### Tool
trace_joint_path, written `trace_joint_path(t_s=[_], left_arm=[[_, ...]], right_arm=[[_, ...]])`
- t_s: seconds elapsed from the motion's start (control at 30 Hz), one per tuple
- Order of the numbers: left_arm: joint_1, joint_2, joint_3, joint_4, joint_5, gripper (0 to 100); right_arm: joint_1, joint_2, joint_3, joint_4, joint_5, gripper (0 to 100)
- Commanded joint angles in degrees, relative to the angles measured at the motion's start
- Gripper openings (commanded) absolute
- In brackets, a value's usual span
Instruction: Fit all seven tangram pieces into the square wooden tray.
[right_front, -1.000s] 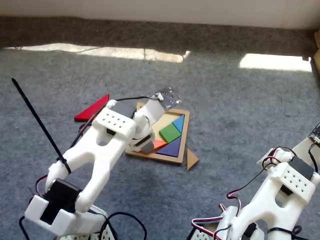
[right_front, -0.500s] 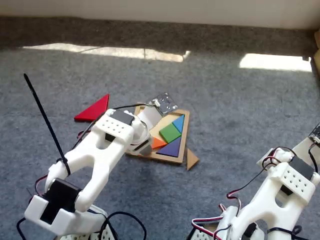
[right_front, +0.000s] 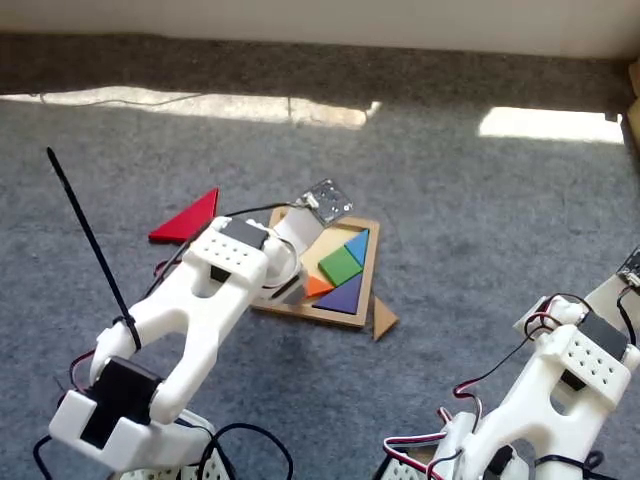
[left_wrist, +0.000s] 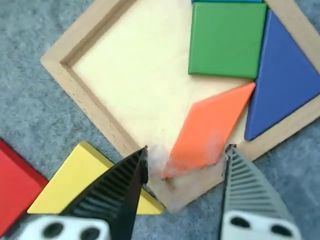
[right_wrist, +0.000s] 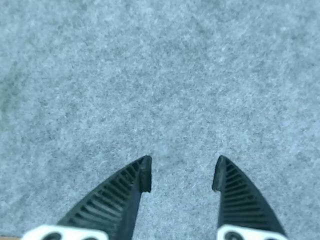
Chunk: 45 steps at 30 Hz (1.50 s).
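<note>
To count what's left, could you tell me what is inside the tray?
A green square, blue triangle, light-blue piece and orange parallelogram; bare wood elsewhere. The left arm hides part from overhead.

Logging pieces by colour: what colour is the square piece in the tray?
The square piece is green, clearest in the left wrist view.

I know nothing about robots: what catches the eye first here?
A square wooden tray on grey carpet, partly filled with a green square, blue triangle and orange parallelogram. The left claw hangs open over the orange piece; a red triangle lies on the carpet outside the tray.
</note>
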<state>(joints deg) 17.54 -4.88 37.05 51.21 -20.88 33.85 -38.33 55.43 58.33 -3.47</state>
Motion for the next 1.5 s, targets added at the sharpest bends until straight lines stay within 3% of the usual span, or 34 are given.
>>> trace_joint_path(t_s=[0.0, 0.63, 0.8, 0.97, 1.47], left_arm=[[-0.2, -2.0, -3.7, -0.9, 2.9, 24], [0.2, 11.6, -8.7, -0.6, 3.7, 23], [0.5, 11.6, -8.7, -0.6, 3.5, 14], [0.5, 9.1, -8.4, -0.4, 3.5, 13], [2.6, -5.7, -8.7, 10.1, 3.4, 13]], right_arm=[[-0.6, -0.9, -0.3, -1.0, 0.0, 20.5], [-0.6, -0.9, -0.3, -1.0, 0.0, 20.5], [-0.6, -0.9, -0.3, -1.0, 0.0, 20.5], [-0.6, -0.9, -0.3, -1.0, 0.0, 20.5], [-0.6, -0.9, -0.2, -1.0, 0.0, 20.5]])
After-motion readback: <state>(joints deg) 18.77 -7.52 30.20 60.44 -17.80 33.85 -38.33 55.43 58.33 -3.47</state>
